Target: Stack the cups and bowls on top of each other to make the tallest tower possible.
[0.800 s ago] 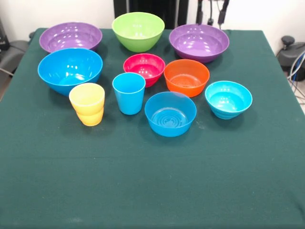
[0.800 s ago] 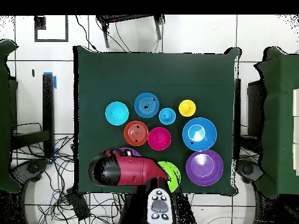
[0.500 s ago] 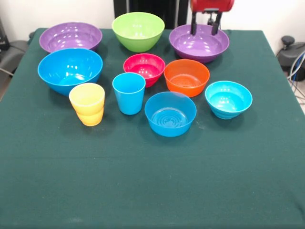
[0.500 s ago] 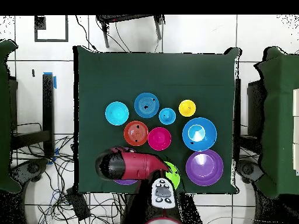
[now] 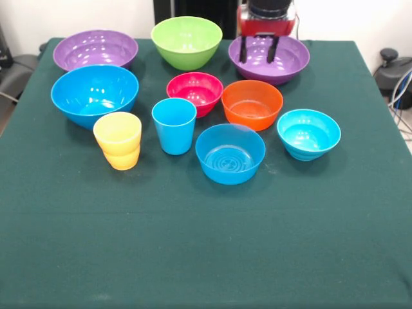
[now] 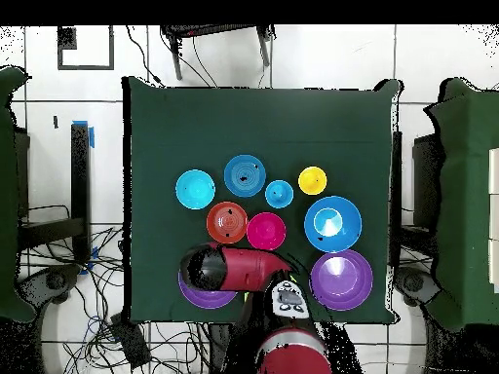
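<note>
My gripper (image 5: 258,51) hangs open over the right purple bowl (image 5: 269,64), its two black fingers (image 5: 243,50) spread above the bowl's inside and holding nothing. The sky-blue cup (image 5: 174,125) and the pale yellow cup (image 5: 118,140) stand upright at mid-table. Around them stand the other purple bowl (image 5: 95,49), the lime green bowl (image 5: 187,42), the large blue bowl (image 5: 94,93), the pink-red bowl (image 5: 194,90), the orange bowl (image 5: 252,103) and two smaller blue bowls (image 5: 230,153) (image 5: 308,133). Each stands alone; no tower shows.
In the overhead view the red arm (image 6: 239,268) covers part of one purple bowl (image 6: 208,294) and most of the green bowl. The green cloth (image 5: 206,244) spreads wide in front of the bowls.
The gripper has come down into the front view and shifted towards the picture's left over the right purple bowl. The cups and bowls have not moved.
</note>
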Robot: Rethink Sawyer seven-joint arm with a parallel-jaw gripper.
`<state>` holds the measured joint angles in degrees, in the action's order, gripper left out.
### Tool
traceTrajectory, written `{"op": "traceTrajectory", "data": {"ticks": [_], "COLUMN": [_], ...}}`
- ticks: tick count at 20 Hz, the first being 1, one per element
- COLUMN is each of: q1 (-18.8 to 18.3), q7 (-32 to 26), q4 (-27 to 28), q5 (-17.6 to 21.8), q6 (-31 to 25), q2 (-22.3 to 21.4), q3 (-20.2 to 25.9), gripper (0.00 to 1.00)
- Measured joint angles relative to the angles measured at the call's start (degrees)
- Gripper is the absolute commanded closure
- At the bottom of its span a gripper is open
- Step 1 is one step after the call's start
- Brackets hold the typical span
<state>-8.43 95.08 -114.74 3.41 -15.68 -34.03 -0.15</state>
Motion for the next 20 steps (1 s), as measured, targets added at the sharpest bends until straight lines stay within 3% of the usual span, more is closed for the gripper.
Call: {"op": "traceTrajectory", "data": {"ticks": [9, 20], "q1": [-3.4, -4.0], "q7": [0.0, 0.0], "q4": [3.7, 8.9], "q5": [3.3, 6.3], "q6": [0.0, -3.2], "q2": [3.4, 4.1], "q3": [0.0, -0.1], "gripper": [0.00, 0.00]}}
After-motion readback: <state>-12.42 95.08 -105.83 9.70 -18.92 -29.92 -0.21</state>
